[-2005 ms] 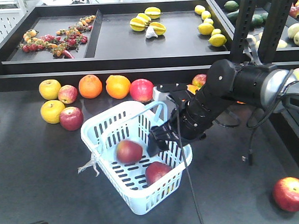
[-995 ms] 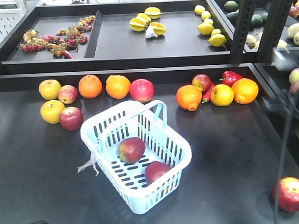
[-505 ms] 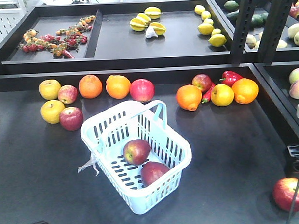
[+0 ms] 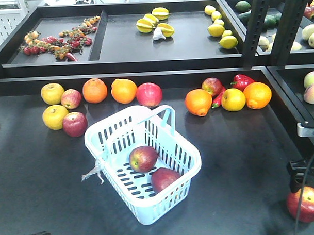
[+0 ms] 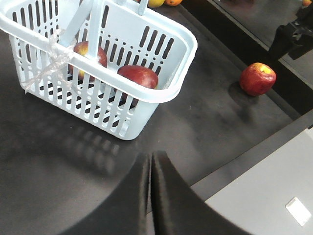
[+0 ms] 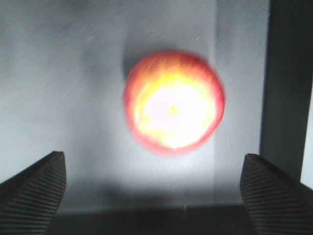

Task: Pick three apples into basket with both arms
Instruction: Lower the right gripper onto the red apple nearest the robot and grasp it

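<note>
We read left to right: the left gripper point(image 5: 150, 186) has its fingers pressed together, holding nothing, parked near the basket point(image 4: 112, 130) — presumably idle for this pick; two apples lie in the basket, a small gap between them; the third apple point(image 4: 305, 204) sits on the table point(image 4: 236, 161), well apart at far right; the right gripper point(image 6: 154, 188) is spread wide above it, apple centred between the jaws — we judge it's lined up for a straight descent and grasp.
</note>
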Robot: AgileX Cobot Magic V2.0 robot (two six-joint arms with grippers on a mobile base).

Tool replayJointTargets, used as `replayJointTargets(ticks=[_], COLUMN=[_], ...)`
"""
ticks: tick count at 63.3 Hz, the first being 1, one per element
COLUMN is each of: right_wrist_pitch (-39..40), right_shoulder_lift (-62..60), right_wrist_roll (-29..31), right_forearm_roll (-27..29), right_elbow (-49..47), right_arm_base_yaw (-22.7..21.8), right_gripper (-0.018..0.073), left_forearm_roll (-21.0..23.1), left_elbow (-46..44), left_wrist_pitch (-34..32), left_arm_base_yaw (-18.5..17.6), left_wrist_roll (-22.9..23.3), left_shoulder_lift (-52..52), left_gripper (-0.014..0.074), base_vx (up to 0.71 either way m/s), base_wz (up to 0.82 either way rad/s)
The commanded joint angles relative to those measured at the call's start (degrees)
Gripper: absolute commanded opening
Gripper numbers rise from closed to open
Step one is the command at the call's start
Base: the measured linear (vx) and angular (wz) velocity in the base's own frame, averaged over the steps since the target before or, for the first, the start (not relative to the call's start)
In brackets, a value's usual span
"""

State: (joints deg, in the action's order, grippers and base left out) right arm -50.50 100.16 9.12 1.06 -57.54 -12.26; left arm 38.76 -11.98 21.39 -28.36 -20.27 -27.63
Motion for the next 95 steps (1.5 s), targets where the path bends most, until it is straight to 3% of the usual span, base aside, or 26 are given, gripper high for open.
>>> replayJointTargets(ticks=[1, 53, 60, 75, 87, 95], right_wrist_pitch=[-0.4, 4.5, 4.0, 0.4, -0.7, -2.9], right_shoulder_lift=[0.0, 12.8, 12.8, 10.2, 1.5, -5.3], right_wrist_roll=[-0.1, -2.6, -2.6, -0.5, 7.4, 13.3], right_forearm_roll=[-0.6, -2.1, -2.1, 0.6, 12.4, 22.6], right_elbow=[-3.0, -4.2, -4.2, -4.6, -4.6, -4.6], right_arm_base_yaw=[-0.3, -0.3, -0.3, -0.3, -0.2, -0.2], right_gripper=[0.0687, 0.062, 0.0545, 0.0227, 0.0003, -0.0008], left_forearm_roll=[1.2, 1.2, 1.2, 1.2, 1.2, 1.2], left_elbow=[-1.7, -1.7, -1.7, -1.7, -1.7, -1.7], left_wrist_pitch=[-2.6, -2.6, -2.6, -2.6, -2.6, -2.6], left_arm_base_yaw=[-0.1, -0.1, -0.1, -0.1, -0.1, -0.1], left_wrist_roll=[-0.1, -0.1, -0.1, -0.1, -0.1, -0.1], left_shoulder_lift=[0.1, 0.1, 0.1, 0.1, 0.1, 0.1], left_gripper=[-0.0006, -0.0006, -0.0006, -0.0006, -0.0006, -0.0006], base_vx=[0.0, 0.0, 0.0, 0.0, 0.0, 0.0], base_wz=[0.0, 0.0, 0.0, 0.0, 0.0, 0.0])
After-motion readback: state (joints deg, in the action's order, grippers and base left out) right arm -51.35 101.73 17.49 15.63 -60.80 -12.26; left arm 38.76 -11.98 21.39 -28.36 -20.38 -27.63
